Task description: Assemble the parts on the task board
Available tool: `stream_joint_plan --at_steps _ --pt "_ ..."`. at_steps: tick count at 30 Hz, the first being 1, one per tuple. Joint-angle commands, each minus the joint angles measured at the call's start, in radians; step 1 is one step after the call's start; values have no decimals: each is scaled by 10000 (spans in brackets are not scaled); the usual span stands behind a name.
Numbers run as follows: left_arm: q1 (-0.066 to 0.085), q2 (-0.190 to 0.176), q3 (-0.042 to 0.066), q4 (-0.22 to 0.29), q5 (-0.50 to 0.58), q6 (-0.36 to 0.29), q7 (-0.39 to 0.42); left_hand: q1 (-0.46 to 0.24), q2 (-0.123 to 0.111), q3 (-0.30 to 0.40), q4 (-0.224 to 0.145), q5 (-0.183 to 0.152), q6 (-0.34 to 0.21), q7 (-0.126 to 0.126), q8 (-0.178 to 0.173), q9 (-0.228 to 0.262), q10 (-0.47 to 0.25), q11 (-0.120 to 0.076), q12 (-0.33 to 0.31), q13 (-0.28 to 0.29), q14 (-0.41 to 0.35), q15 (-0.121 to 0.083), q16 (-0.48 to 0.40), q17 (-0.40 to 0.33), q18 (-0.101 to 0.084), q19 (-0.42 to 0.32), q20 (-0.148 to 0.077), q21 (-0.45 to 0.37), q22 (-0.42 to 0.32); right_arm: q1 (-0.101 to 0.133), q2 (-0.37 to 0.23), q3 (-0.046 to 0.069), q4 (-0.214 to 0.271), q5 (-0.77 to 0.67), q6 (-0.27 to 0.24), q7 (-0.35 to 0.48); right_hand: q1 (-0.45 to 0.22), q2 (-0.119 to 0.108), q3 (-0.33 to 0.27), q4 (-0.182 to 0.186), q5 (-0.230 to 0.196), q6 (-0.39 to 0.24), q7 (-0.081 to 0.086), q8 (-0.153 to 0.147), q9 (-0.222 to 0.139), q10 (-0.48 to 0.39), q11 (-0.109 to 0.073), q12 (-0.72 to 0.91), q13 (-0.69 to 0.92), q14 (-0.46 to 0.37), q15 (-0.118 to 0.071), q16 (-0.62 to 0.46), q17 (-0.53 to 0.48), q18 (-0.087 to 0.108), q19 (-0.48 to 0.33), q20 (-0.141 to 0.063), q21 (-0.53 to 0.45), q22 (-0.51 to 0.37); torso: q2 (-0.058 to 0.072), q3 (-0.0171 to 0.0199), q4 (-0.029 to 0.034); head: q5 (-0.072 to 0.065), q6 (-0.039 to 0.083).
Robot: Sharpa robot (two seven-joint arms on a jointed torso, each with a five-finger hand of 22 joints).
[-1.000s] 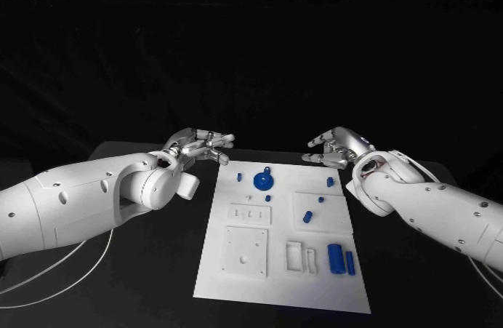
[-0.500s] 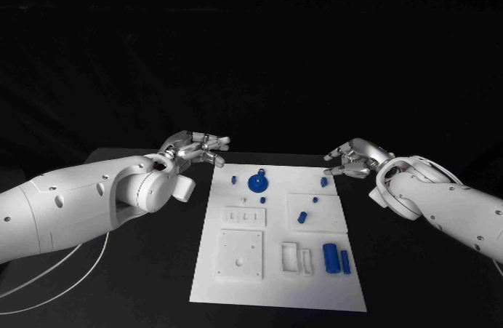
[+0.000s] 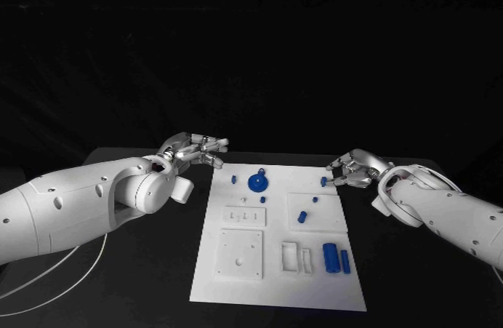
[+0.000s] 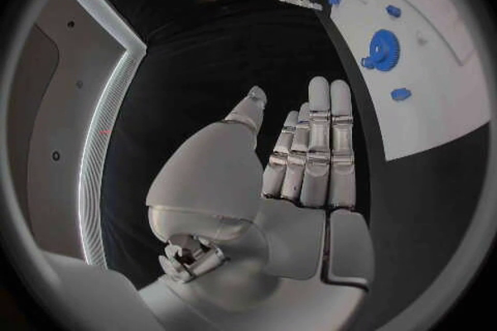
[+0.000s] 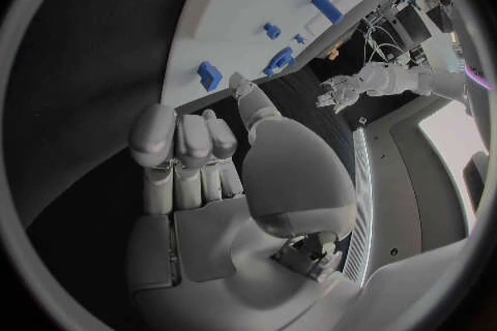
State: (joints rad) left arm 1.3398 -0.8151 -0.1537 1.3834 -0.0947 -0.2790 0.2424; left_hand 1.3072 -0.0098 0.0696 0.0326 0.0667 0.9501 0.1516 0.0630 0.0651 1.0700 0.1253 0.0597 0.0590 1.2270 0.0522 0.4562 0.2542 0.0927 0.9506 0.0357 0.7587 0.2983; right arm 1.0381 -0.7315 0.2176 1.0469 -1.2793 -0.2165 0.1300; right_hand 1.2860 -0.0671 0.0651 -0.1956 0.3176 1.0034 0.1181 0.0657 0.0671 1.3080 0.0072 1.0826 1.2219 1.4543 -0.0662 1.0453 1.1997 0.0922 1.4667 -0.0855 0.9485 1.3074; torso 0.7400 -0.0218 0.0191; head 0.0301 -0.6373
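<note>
At the middle of the black table point(image 3: 137, 270) lies the task board point(image 3: 278, 288), a long white plate running from near the robot toward the far edge, with raised white blocks and cut-out pockets on its near half. Going left to right across it in the head view: at about 10 o'clock from the board's centre sits a small blue peg point(image 3: 236, 176); just right of that a round blue gear-like disc point(image 3: 258, 182) with a tab at its far side, and a tiny blue piece point(image 3: 263, 198) just nearer than it; close to 2 o'clock from the centre lies a short blue block point(image 3: 302, 216), with a small blue dot point(image 3: 315, 196) beyond it; at 5 o'clock a blue cylinder point(image 3: 331, 257) and a thin blue bar point(image 3: 345, 262) lie side by side, touching or nearly so, beside a white slotted holder point(image 3: 296, 257). At the board's far right corner, about 1 o'clock, a small blue part point(image 3: 324, 182) rests near the rim. The left hand point(image 3: 195, 148) hangs off the board's far left corner, fingers straight and together, holding nothing. The right hand point(image 3: 351, 166) hovers beside the far right corner with fingers curled in toward the palm and its fingertips next to the corner part; whether they touch it I cannot tell. Nothing lies between either hand and the board.
</note>
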Motion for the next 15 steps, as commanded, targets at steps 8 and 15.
stream_joint_plan --at_steps 8,15 --pt "-13 17 7 -10 -90 213 -5 36 13 -5 -67 55 -38 22 -1 12 -60 -14 10 15 -58 -2 -4 -9 -14 -54 -16 24 -9 -132 157 5 -352 62 351 254 117 84 76 -171 106 -46 11 -27 -1 -70 10 -54 -13 -32 51 -47 -15 -33 312 55 -11 1191 -11 -23 6 -23 -3" --pt "-17 35 7 -25 -94 220 -7 36 13 -5 -67 55 -38 22 -1 12 -60 -14 10 15 -58 -2 -4 -9 -14 -54 -16 24 -9 -209 261 6 -467 56 335 261 37 174 175 -276 93 -11 9 -26 0 -68 7 -29 -4 -30 49 -33 -7 -29 312 55 6 1194 -11 -12 21 -7 -20"
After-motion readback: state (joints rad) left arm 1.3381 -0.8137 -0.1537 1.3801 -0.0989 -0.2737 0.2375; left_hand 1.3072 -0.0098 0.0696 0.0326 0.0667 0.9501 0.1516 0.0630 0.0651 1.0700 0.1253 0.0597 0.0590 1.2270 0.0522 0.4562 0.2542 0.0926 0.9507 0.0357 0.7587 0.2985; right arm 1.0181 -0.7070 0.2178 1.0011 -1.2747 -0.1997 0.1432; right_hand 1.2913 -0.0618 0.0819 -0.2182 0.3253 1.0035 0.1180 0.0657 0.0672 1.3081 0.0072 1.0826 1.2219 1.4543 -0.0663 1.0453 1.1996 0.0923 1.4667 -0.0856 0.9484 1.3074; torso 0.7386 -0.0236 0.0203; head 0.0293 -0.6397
